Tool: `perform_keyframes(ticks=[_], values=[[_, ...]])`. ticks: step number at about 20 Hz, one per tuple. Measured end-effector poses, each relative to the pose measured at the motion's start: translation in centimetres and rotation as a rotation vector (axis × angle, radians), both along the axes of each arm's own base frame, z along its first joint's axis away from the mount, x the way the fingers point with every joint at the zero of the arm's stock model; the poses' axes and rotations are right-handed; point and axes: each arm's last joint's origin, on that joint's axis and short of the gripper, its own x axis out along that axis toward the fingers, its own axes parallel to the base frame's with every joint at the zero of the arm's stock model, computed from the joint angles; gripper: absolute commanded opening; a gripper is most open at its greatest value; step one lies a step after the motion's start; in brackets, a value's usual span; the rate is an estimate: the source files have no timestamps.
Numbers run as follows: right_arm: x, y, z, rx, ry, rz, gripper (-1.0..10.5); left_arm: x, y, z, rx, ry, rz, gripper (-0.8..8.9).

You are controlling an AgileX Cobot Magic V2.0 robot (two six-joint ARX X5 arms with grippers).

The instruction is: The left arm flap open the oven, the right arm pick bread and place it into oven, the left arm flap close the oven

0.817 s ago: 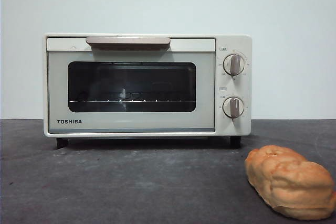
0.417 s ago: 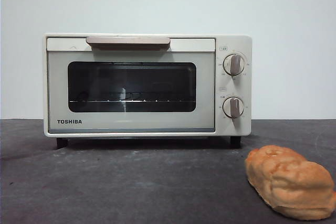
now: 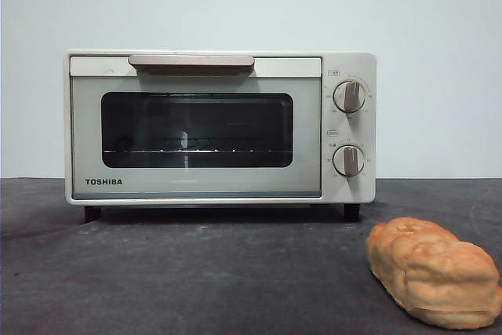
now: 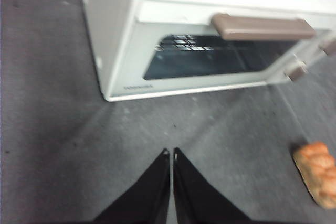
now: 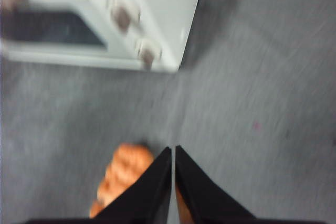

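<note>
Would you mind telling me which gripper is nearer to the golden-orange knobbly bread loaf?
Right. The right gripper hangs well clear of the golden-orange knobbly bread loaf, its shut jaws overlapping it in the right wrist view. The left gripper hovers apart, before the cream-white toaster oven.

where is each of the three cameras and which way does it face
Front view: low at table height, level at the shut oven and bread; no arm shows.
Left wrist view: above the table, down at oven and bread; left tool shut.
Right wrist view: above the bread, knobs beyond; right tool shut.
All three share oven and bread.
</note>
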Motion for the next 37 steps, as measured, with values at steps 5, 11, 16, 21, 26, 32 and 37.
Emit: perform_keyframes(ticks=[5,11,16,21,26,32,37], values=[[-0.2,0.6,-0.6,-0.032,0.065,0.076,0.1,-0.4,-0.3,-0.4,0.005,0.044,-0.053,0.16],[-0.3,1.0,-0.6,-0.044,0.057,0.124,0.9,-0.6,-0.3,-0.6,0.014,0.075,-0.063,0.16],[-0.3,1.1,-0.6,-0.032,0.065,0.118,4.5,-0.6,-0.3,-0.6,0.018,0.072,-0.067,0.16],[-0.3,1.2,-0.6,-0.010,0.081,0.107,4.5,-0.6,-0.3,-0.6,0.018,0.072,-0.067,0.16],[0.1,2.7,-1.1,0.031,0.140,0.155,4.5,-0.6,-0.3,-0.6,0.018,0.072,-0.067,0.16],[0.8,5.9,-5.5,0.033,0.192,0.174,4.5,-0.6,-0.3,-0.6,0.018,0.072,-0.067,0.16],[1.0,9.1,-9.4,-0.034,0.230,0.149,4.5,-0.6,-0.3,-0.6,0.018,0.072,-0.067,0.16]])
